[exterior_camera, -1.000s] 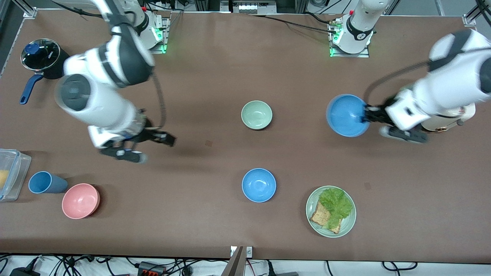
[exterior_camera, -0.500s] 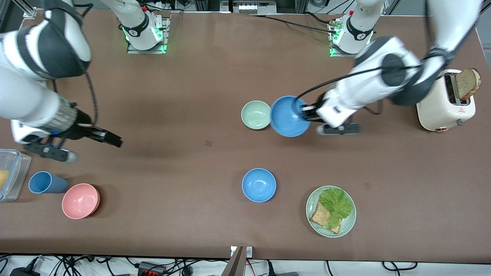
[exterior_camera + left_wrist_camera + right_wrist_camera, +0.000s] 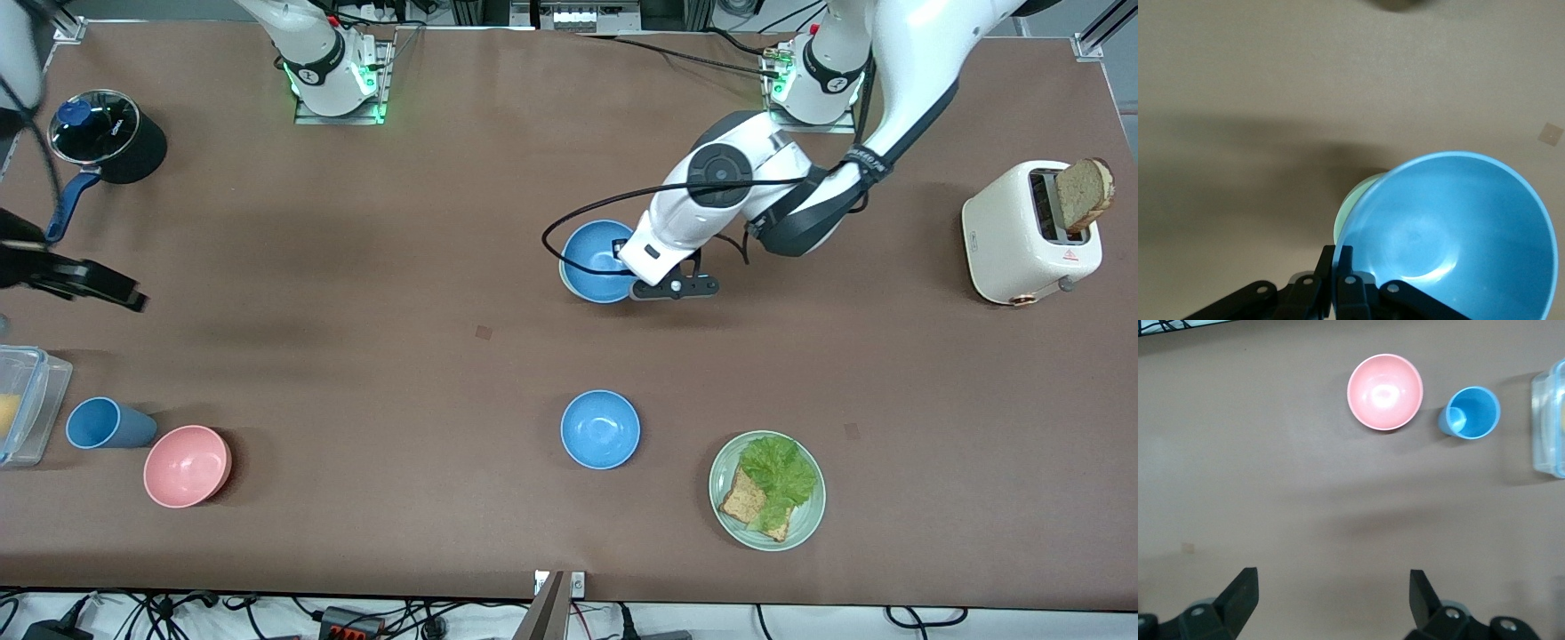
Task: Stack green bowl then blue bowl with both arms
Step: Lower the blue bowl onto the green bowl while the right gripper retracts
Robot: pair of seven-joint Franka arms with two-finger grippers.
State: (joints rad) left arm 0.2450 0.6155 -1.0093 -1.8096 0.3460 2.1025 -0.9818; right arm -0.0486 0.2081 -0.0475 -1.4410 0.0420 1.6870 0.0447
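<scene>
My left gripper (image 3: 625,255) is shut on the rim of a sky-blue bowl (image 3: 591,258) and holds it tilted right over the pale green bowl (image 3: 1351,200). In the left wrist view the blue bowl (image 3: 1451,240) covers all but a sliver of the green rim, and I cannot tell whether they touch. In the front view the green bowl is hidden under it. A second blue bowl (image 3: 600,429) sits on the table nearer the front camera. My right gripper (image 3: 132,300) is open and empty in the air at the right arm's end of the table, and its open jaws show in the right wrist view (image 3: 1330,581).
A pink bowl (image 3: 188,465), a blue cup (image 3: 102,423) and a clear container (image 3: 22,400) sit at the right arm's end, with a black pot (image 3: 107,133) near that arm's base. A green plate with lettuce and toast (image 3: 805,524) and a toaster (image 3: 1013,233) lie toward the left arm's end.
My left arm carried the blue bowl from the toaster end to over the green bowl. My right arm drew back toward its end of the table, open and empty.
</scene>
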